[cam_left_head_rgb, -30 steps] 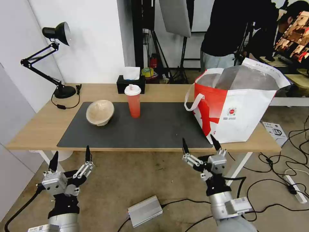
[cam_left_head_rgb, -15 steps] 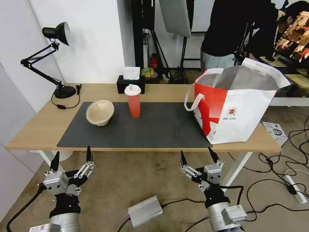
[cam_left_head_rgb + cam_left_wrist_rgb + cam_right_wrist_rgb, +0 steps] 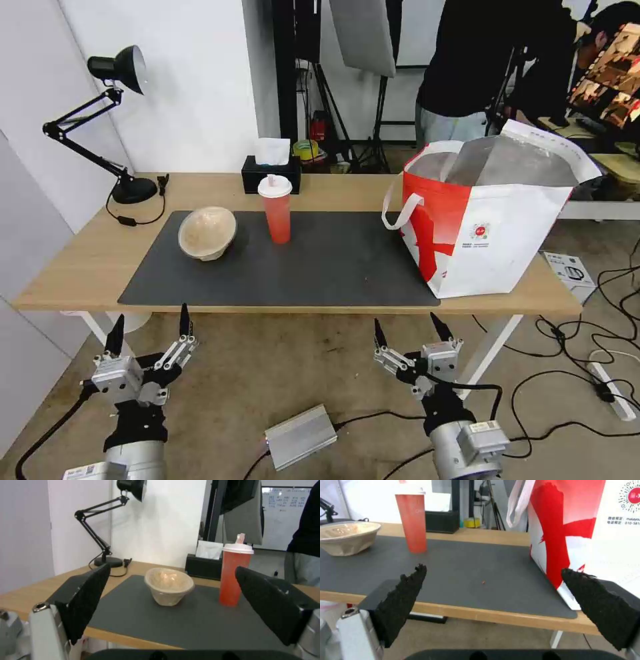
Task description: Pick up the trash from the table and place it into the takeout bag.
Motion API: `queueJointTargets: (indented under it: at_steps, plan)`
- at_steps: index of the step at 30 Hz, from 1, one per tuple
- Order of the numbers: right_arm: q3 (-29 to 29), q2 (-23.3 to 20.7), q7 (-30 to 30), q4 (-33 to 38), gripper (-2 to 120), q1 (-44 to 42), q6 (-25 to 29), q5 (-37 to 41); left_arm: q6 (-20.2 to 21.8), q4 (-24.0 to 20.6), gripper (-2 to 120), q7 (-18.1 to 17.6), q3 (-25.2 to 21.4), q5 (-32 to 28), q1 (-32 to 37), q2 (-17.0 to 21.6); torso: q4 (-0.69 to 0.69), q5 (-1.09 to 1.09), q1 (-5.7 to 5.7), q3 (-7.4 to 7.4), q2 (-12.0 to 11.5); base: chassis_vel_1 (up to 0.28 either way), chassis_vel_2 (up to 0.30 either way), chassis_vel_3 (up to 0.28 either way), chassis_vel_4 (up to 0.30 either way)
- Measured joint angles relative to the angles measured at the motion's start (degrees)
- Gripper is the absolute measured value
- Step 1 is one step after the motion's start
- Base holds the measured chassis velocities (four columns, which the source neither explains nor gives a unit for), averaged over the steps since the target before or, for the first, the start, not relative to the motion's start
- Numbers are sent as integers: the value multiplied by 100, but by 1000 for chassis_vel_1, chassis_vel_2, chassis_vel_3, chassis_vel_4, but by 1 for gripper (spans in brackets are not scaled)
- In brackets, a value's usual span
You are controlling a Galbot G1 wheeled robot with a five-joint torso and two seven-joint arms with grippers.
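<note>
Hanging spread and empty in front of the table (image 3: 80, 267) edge, left gripper (image 3: 148, 329) and right gripper (image 3: 407, 331) are facing the beige bowl (image 3: 207, 231) and red cup (image 3: 277, 210), probably readying a reach

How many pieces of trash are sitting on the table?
2. A beige paper-pulp bowl tilts on the dark grey mat, and a translucent red drink cup with white lid stands upright beside it. More may be hidden inside the red-and-white takeout bag.

Red cup (image 3: 277, 213), beige bowl (image 3: 207, 232), red/white bag (image 3: 490, 233), grey mat (image 3: 320, 267).
</note>
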Motion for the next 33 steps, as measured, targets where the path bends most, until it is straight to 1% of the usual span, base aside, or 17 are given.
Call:
queueJointTargets:
  at_steps: [16,17,18,19,21,22,23,24,27,30,31,33]
  plan:
    - [28,68,-46,-62,100,99,58,-96,4,1,100,-2,-2,-4,-6,1,0,0,0,0,0,0,0,0,0]
    - [47,59,-138,-75,100,100,107,-130,4,3,100,-2,-1,-4,-7,1,0,0,0,0,0,0,0,0,0]
    - [101,5,-566,-115,100,142,388,-204,4,11,100,-2,0,-6,-14,2,0,0,0,0,0,0,0,0,0]
    - [101,5,-566,-115,100,142,388,-204,4,11,100,-2,0,-6,-14,2,0,0,0,0,0,0,0,0,0]
    - [160,-117,-1171,-134,100,298,794,-165,4,22,100,-3,0,-9,-25,3,0,0,0,0,0,0,0,0,0]
    - [187,-161,-1347,-135,100,376,928,-147,4,26,100,-3,3,-10,-25,3,0,0,0,0,0,0,0,0,0]
    - [192,-212,-1489,-130,100,455,1046,-125,4,32,100,-3,8,-10,-21,3,1,0,0,0,0,0,0,0,0]
    - [192,-212,-1489,-130,100,455,1046,-125,4,32,100,-3,8,-10,-21,3,1,0,0,0,0,0,0,0,0]
    - [186,-376,-1993,-53,100,605,1290,31,4,43,100,-4,6,-9,-8,3,0,0,0,0,0,0,0,0,0]
    - [181,-420,-2213,-56,100,676,1397,73,4,46,100,-4,2,-10,-10,3,0,0,0,-1,0,0,0,0,0]
    - [177,-439,-2413,-95,100,766,1485,101,4,47,100,-4,-1,-11,-13,4,0,0,0,-1,0,0,0,0,0]
    - [174,-442,-2465,-112,100,796,1500,115,4,48,100,-5,-2,-12,-13,4,0,0,0,-1,0,0,0,0,0]
